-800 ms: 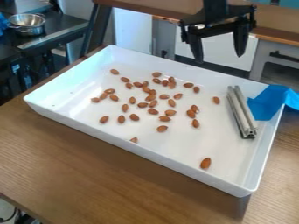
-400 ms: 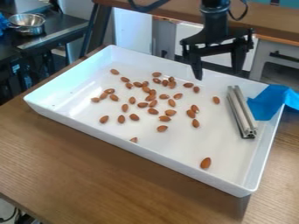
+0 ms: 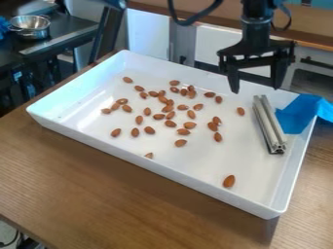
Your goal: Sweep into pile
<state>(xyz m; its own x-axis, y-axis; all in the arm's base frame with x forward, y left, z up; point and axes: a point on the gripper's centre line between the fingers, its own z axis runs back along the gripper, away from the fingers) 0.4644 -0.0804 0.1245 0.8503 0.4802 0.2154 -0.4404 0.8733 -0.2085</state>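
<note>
The black gripper (image 3: 255, 90) hangs over the back right part of the white tray, open, its two fingers wide apart with nothing between them. Below and slightly right of it, a silver metal bar (image 3: 268, 124) lies in the tray, with a blue piece (image 3: 300, 114) beside it that reaches over the tray's right rim. Brown almonds (image 3: 170, 123) are scattered across the tray's middle and left. A lone almond (image 3: 229, 181) lies near the front right, and another (image 3: 240, 111) sits left of the bar.
The white tray (image 3: 156, 164) has raised walls and stands on a wooden table (image 3: 98, 180). A metal bowl (image 3: 30, 26) is on a dark counter at the back left. Behind the tray are a wooden counter edge and grey cabinets.
The gripper has come down from above the tray's back edge and shifted right, closer to the metal bar. The almonds and the bar look unmoved.
</note>
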